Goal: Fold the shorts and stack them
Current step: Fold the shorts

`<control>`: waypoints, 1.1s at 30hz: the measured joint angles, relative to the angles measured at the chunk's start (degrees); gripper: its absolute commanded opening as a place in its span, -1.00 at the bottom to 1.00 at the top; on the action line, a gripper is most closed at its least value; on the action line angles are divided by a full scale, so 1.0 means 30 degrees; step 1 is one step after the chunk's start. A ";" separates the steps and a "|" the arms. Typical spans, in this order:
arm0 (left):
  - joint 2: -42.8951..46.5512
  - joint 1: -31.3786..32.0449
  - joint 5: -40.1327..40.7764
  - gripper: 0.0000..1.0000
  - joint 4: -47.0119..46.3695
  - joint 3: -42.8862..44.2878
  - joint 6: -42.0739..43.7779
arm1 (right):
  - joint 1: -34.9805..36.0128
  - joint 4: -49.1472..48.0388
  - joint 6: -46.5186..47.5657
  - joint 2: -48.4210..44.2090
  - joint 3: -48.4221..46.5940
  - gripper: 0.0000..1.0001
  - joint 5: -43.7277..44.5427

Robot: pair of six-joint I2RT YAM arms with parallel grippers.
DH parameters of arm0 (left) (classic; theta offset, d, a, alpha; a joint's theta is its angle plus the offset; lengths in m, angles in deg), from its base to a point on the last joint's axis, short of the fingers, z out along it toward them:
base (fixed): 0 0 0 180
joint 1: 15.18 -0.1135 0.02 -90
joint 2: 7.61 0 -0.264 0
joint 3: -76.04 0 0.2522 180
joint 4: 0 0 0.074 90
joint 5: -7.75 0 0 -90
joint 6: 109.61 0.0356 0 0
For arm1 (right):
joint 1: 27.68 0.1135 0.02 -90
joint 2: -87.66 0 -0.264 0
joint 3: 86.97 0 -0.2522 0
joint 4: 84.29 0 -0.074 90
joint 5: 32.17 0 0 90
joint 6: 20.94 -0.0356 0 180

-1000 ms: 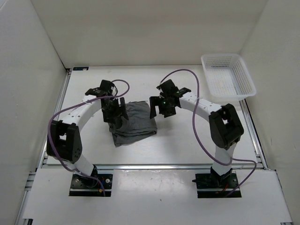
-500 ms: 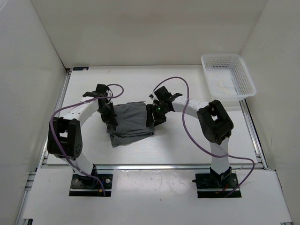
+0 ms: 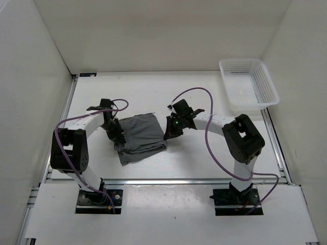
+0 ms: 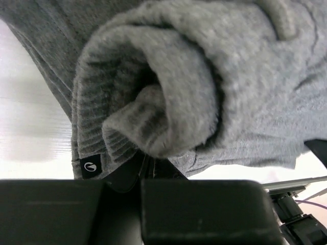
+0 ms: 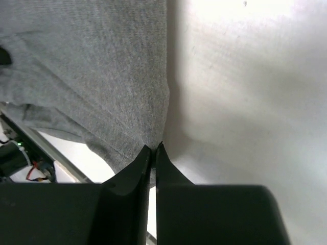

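Observation:
The dark grey shorts (image 3: 139, 137) lie folded on the white table between my two arms. My left gripper (image 3: 118, 133) is at their left edge and is shut on a bunched roll of the ribbed waistband (image 4: 153, 117), which carries a small black label (image 4: 91, 166). At the right edge of the shorts (image 5: 87, 76), my right gripper (image 3: 167, 133) is down on the fabric. Its fingers (image 5: 134, 171) are pinched together on the thin cloth edge. The drawstring is hidden.
A white mesh basket (image 3: 249, 87) stands at the far right corner. White walls close in the table on three sides, and metal rails run along the front and side edges. Purple cables loop over both arms.
Both grippers have dropped from above onto opposite edges of the shorts and gone from open to shut on the fabric. The shorts have bunched slightly at the left.

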 measured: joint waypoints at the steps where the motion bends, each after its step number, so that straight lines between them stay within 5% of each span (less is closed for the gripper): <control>1: -0.0073 0.0000 -0.0007 -0.71 -0.0044 0.0000 -0.0007 | 0.0015 -0.0262 -0.0153 -0.0321 0.0328 -0.94 0.0000; 3: -0.0160 0.0000 0.0000 -0.23 -0.0095 0.0000 -0.0022 | 0.0036 -0.0488 -0.0262 -0.0692 0.0663 -0.24 -0.0015; 4: -0.0160 0.0000 0.0095 0.15 -0.0124 -0.0029 -0.0015 | 0.0029 -0.0510 -0.0262 -0.0707 0.0670 0.52 0.0015; 5: -0.0160 -0.0022 0.0146 0.80 -0.0146 -0.0051 0.0080 | -0.0007 -0.0495 -0.0270 -0.0699 0.0656 0.71 0.0007; 8: -0.0095 -0.0051 0.0240 0.94 -0.0219 -0.0197 -0.0168 | -0.0117 -0.0036 0.0299 -0.0313 0.0189 0.86 -0.0204; 10: 0.0058 -0.0138 0.0284 0.94 -0.0182 -0.0262 -0.0226 | -0.0160 0.0240 0.0546 0.0423 -0.0816 0.80 -0.0423; 16: 0.0386 -0.0685 0.0313 0.99 -0.0102 -0.0313 -0.0226 | -0.0073 0.0015 0.0736 0.2528 -0.3038 0.13 -0.1428; 21: 0.1151 -0.1115 0.0466 0.99 0.0867 0.0160 -0.0124 | 0.0262 0.0022 0.0546 0.3344 -0.3767 -0.94 -0.2280; 28: 0.1858 -0.1260 0.0729 0.99 0.2324 0.3628 0.0612 | 0.0313 -0.0364 -0.0036 0.3279 -0.3905 -1.00 -0.1851; 33: 0.1749 -0.1180 0.0699 0.99 0.2929 0.5544 0.1610 | -0.0874 -0.0787 -0.0699 0.0481 -0.0364 -1.00 -0.0146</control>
